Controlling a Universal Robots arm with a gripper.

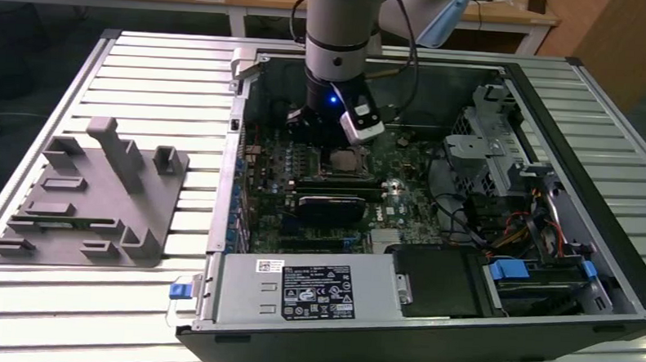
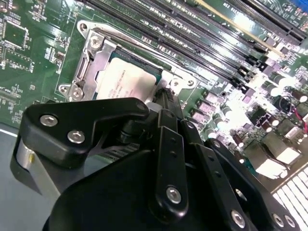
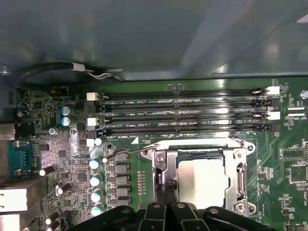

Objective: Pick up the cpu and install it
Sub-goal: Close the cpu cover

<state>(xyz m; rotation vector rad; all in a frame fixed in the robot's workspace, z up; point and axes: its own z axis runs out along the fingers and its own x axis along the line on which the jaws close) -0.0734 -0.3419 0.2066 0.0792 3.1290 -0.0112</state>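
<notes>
Nearest in the exterior view, the open computer case [image 1: 327,353] lies on the slatted desk [image 1: 154,67], with its power supply [image 1: 307,291] along the near wall. A grey fixture [image 1: 93,195] sits by the desk's edge on the exterior view's left.

Further in, the arm [image 1: 338,34] reaches down to the motherboard [image 1: 409,209]. The cpu [image 3: 204,180] lies flat inside the socket [image 3: 237,175] in the board's far half, beside the memory slots [image 3: 183,113]. The gripper [image 3: 164,186] stands at one side edge of the chip, its jaws drawn together on nothing.

I judge the placing step to be all but done, though I cannot tell whether the retention frame is latched. Any move from here calls for a straight, clean path, so the jaws neither nudge the chip nor catch the frame.
</notes>
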